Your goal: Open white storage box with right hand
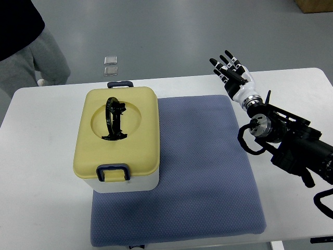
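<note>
A white storage box [126, 183] with a pale yellow lid [118, 133] stands at the left of the blue mat [203, 172]. The lid lies closed, with a black handle [114, 120] upright in its round recess. A dark latch [113, 172] sits at the lid's near edge and another latch [119, 84] at its far edge. My right hand [231, 72] hovers over the table's far right side, well away from the box, fingers spread and holding nothing. Its black arm [291, 143] enters from the right edge. The left arm is out of sight.
The white table [41, 177] carries the mat and box. A person in grey trousers [31, 62] stands at the far left beyond the table. Two small clear packets [111, 65] lie on the floor behind the table.
</note>
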